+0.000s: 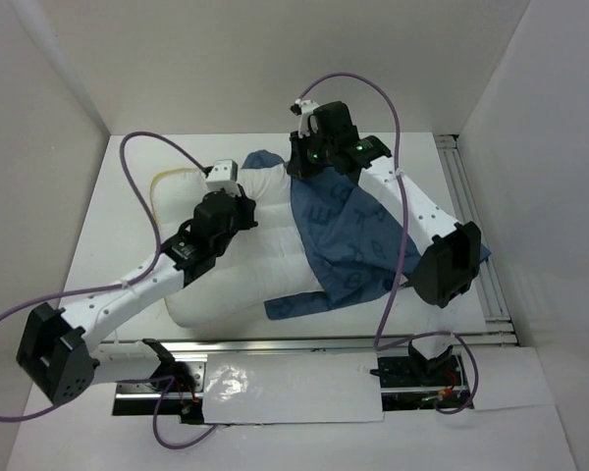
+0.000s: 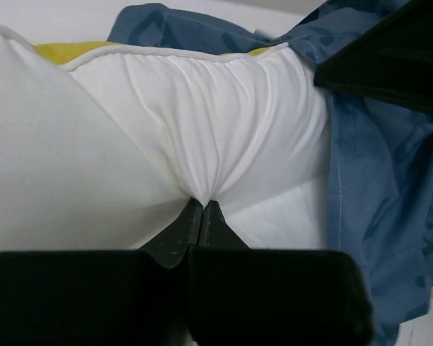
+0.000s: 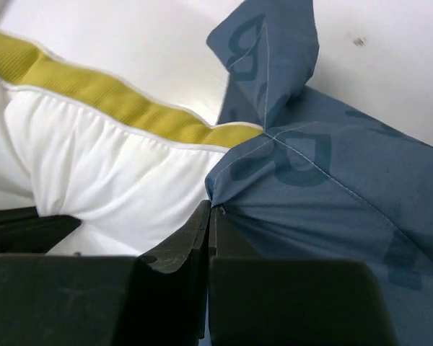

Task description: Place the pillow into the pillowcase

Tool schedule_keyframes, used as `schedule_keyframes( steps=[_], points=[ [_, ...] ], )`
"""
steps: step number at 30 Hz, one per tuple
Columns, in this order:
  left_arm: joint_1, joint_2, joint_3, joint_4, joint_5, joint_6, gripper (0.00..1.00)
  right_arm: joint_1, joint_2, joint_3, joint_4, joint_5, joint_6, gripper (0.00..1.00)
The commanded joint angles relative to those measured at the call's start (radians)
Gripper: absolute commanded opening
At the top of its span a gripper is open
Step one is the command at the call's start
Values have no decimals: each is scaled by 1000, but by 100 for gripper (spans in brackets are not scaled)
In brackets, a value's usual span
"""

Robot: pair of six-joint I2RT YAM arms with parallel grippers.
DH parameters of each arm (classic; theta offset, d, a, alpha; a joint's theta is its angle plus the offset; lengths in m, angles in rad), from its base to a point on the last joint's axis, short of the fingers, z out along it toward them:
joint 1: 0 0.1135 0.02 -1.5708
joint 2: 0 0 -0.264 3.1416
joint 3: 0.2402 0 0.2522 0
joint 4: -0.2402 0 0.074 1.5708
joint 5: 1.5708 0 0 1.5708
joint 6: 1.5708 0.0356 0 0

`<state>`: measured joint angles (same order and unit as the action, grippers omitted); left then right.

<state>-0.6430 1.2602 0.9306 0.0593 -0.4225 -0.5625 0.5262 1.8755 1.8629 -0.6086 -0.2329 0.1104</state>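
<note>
The white pillow [image 1: 240, 275] lies across the middle of the table, its yellow trim [image 3: 123, 101] along the far edge. The dark blue pillowcase [image 1: 348, 245] is draped over the pillow's right part, with darker letters printed on it. My left gripper [image 2: 203, 203] is shut on a pinch of the pillow's [image 2: 202, 122] white cover, which puckers at the tips. My right gripper [image 3: 211, 207] is shut on the hemmed edge of the pillowcase [image 3: 332, 187], right where it meets the pillow [image 3: 108, 166]. In the top view the left gripper [image 1: 243, 201] sits on the pillow's upper middle and the right gripper [image 1: 309, 162] at its far edge.
White walls close in the table [image 1: 128, 196] on the left, back and right. A metal rail [image 1: 471, 216] runs along the right side and another [image 1: 304, 343] along the near edge by the arm bases. Purple cables [image 1: 157, 152] loop over both arms.
</note>
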Motion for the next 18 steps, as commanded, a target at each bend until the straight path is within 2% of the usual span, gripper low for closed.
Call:
schedule_keyframes(
  steps=[1,5,11,18],
  points=[
    [-6,-113,-33,359,20,82,0,55,-75,9,67,-166,31,0],
    [-6,-162,-67,382,44,95,0,67,-107,18,90,-238,52,0],
    [-6,-153,-67,381,53,14,0,188,-76,10,128,-356,61,0],
    [-17,-143,-76,406,50,-57,0,232,-44,54,223,-494,94,0]
  ],
)
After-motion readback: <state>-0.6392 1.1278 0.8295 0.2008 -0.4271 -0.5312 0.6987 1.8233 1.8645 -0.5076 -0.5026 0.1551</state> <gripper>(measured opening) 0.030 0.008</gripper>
